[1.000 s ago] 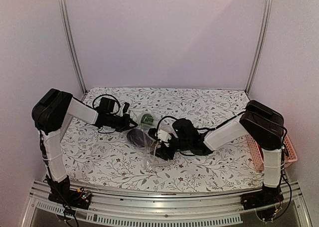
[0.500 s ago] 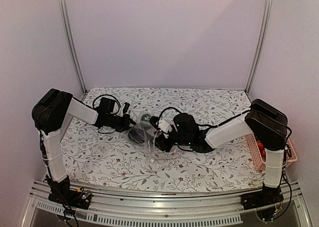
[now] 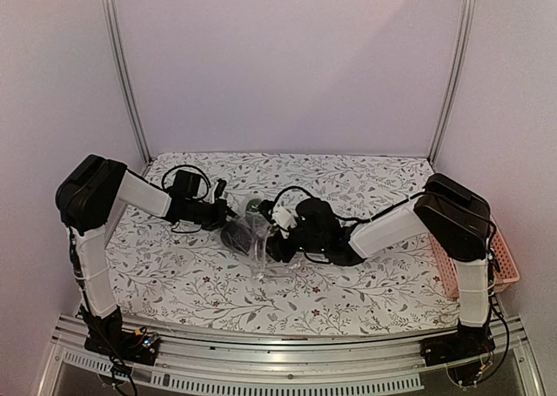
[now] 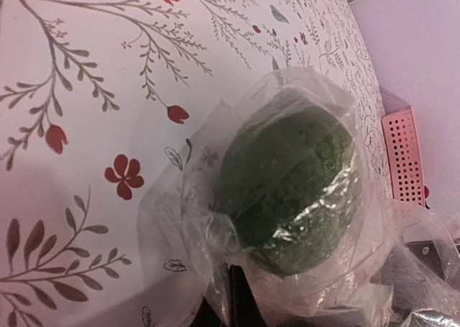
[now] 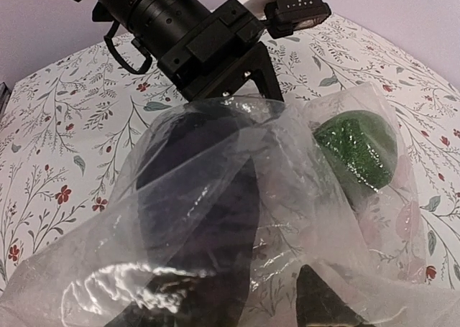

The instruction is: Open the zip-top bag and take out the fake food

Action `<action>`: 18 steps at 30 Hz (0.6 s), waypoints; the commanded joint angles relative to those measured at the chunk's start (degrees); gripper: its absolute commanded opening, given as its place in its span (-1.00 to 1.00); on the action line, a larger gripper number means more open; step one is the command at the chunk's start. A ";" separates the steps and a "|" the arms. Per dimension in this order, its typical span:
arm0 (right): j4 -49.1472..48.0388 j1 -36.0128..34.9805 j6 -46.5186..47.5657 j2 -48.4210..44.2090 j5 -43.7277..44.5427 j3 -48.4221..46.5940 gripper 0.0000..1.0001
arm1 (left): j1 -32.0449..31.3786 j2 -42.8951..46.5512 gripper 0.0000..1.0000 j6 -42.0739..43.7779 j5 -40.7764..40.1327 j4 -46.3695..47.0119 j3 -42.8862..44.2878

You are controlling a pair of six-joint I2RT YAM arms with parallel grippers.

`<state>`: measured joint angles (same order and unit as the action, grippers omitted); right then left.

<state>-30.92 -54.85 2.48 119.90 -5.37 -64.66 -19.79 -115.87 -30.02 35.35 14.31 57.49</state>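
The clear zip-top bag lies crumpled mid-table between both arms. My left gripper is shut on a fold of its film, the fingertips pinching plastic just below a dark green fake food piece inside the bag. My right gripper pushes at the bag from the right, jaws open, film draped over the fingers. A dark purple piece fills the space ahead of the right jaws, and the green piece lies to its right. I cannot tell whether the right fingers are inside the bag.
A pink mesh basket stands at the table's right edge, partly behind the right arm; its corner shows in the left wrist view. The left arm's black wrist sits close behind the bag. Floral cloth covers the table.
My right gripper has moved up, and the bag has bunched up and shifted with it. The left gripper has stayed still and shut.
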 commanded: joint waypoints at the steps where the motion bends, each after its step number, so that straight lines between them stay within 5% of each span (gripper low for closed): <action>1: 0.92 -0.64 1.30 2.23 -6.38 -1.11 0.18 | -0.39 0.50 -1.00 0.29 0.42 0.76 -0.14; 7: 3.75 -1.43 2.86 3.65 -8.78 -4.21 0.29 | -0.64 0.00 -1.00 -0.16 0.42 1.24 -0.17; 18: 11.46 -1.66 1.42 10.28 0.39 -11.83 0.33 | -0.70 0.39 -1.00 0.03 0.23 0.90 -0.28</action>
<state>-23.64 -56.25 4.45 127.70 -9.32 -74.91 -19.97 -115.87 -30.20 35.31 14.68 57.49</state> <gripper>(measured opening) 0.673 0.003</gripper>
